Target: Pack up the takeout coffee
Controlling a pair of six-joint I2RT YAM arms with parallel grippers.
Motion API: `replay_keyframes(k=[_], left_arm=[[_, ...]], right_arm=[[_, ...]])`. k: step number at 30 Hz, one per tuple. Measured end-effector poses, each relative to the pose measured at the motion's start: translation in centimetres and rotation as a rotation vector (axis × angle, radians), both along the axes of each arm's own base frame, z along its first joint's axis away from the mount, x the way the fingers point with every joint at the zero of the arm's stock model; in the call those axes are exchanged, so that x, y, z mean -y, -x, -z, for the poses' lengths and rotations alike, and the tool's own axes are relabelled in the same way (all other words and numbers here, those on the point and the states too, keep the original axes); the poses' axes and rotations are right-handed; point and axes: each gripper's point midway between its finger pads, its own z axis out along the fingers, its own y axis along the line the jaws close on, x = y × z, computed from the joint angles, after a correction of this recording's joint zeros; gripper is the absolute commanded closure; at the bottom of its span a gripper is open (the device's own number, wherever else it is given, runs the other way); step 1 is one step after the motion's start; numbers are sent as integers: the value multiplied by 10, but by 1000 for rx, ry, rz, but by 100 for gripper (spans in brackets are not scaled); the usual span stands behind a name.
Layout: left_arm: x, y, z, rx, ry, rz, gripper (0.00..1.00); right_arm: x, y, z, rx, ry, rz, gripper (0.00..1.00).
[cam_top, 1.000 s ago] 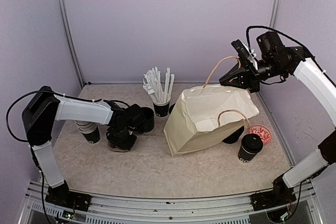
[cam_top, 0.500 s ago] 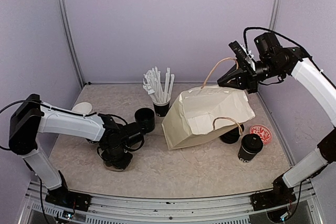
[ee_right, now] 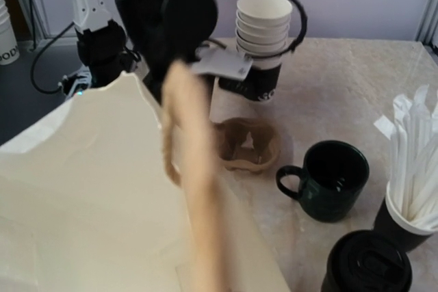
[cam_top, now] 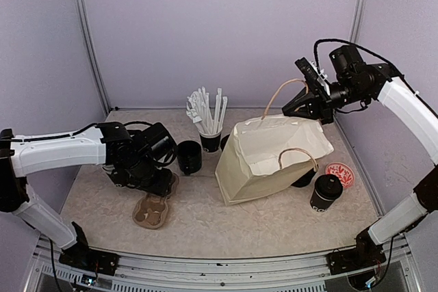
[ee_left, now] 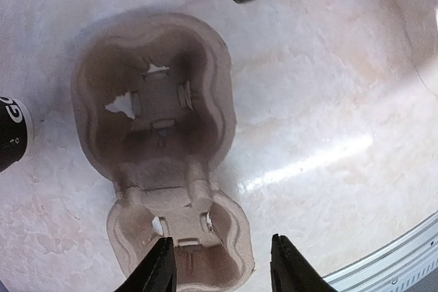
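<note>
One lidded black takeout coffee [cam_top: 326, 193] stands at the right, just in front of the cream paper bag [cam_top: 274, 155]. In the right wrist view another lidded cup [ee_right: 366, 264] stands by the straws. My right gripper [cam_top: 308, 102] is shut on the bag's tan handle [ee_right: 191, 169] and holds it up; its fingers are hidden in the wrist view. A brown pulp cup carrier [cam_top: 152, 211] [ee_left: 157, 135] lies flat on the table. My left gripper [cam_top: 159, 184] [ee_left: 226, 273] hovers over it, open, with nothing between the fingers.
A dark mug [cam_top: 189, 157] [ee_right: 332, 179] stands left of the bag, and a black cup of white straws [cam_top: 209, 128] behind it. A stack of open paper cups [ee_right: 263, 39] stands behind my left arm. A red round disc [cam_top: 340, 174] lies at the right.
My left gripper carried the carrier toward the front edge, opened and let go of it, then rose and drew back. The right gripper and bag shifted only slightly.
</note>
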Motion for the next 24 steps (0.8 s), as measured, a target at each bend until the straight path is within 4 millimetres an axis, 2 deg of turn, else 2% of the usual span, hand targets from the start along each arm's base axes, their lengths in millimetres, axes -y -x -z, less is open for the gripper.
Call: replay_keyframes(k=[3,6,15,24], left_arm=[[-8,-12,4,-2,-17,-25,44],[-14,-16,16,-25,-47,-37,47],[-29,-20,37,-64,-63,-78,54],[-28,-16,59,-116,-71,-70,60]], right_arm=[[1,-2,4,0,13,12,100],[1,-4,8,-12,25,23,100],[1,-7,11,-13,29,34,100],[0,-9,12,-12,32,41,100]])
